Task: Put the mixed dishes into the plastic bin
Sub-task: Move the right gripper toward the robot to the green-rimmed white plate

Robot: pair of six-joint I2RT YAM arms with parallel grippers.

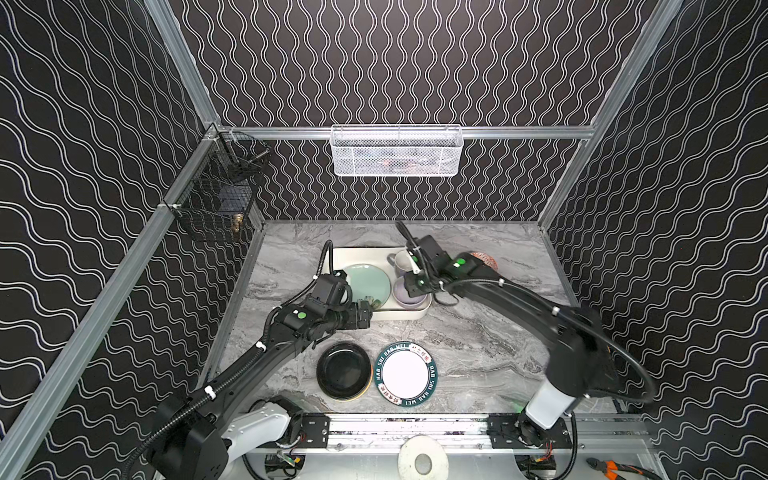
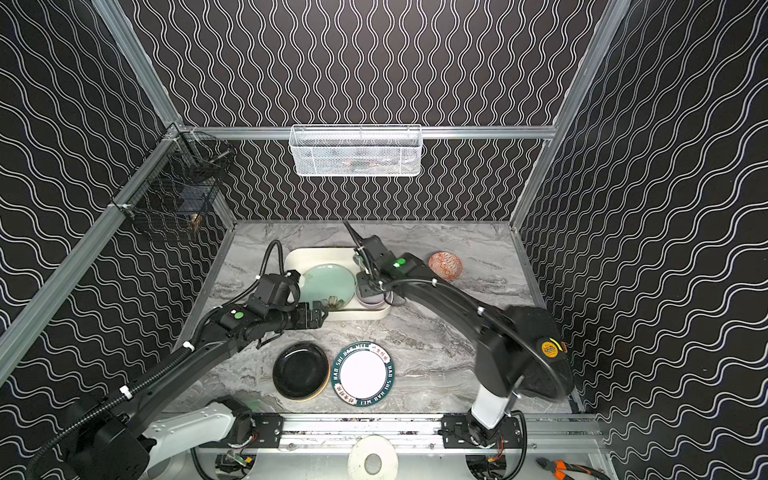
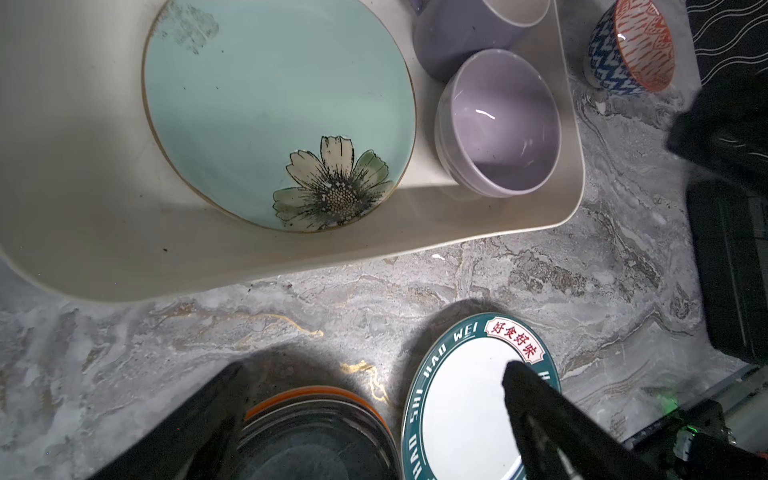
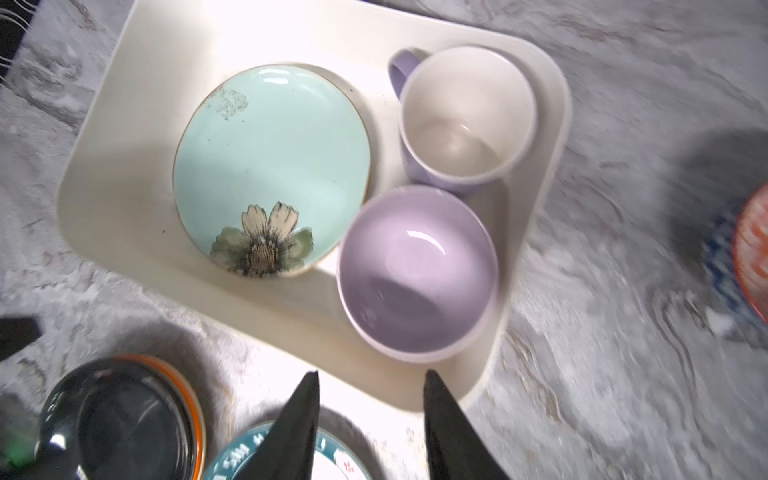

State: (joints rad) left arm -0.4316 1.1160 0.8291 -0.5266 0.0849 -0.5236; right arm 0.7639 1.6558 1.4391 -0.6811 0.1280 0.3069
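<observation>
Open right end effector (image 4: pixel 372 374) hung over the binned lavender bowl (image 4: pixel 417 274). Open left end effector (image 3: pixel 374 365) likely faced the nearby black plate (image 1: pixel 344 371) next.

Inside the plastic bin (image 1: pixel 395 316), the left end of the floor lies bare. The mint-green plate (image 1: pixel 368 282) fills the middle, and the lavender mug (image 1: pixel 402 262) and lavender bowl (image 1: pixel 409 294) crowd the right end. The left gripper (image 1: pixel 365 312), jaws wide, sits just before the bin's near wall; the right gripper (image 4: pixel 372 376), jaws apart, hangs above its right end. In front of the bin, a bare marble strip separates it from the black plate (image 1: pixel 344 371) and lettered plate (image 1: pixel 405 373). Right of the bin stands the patterned bowl (image 2: pixel 445 266).
</observation>
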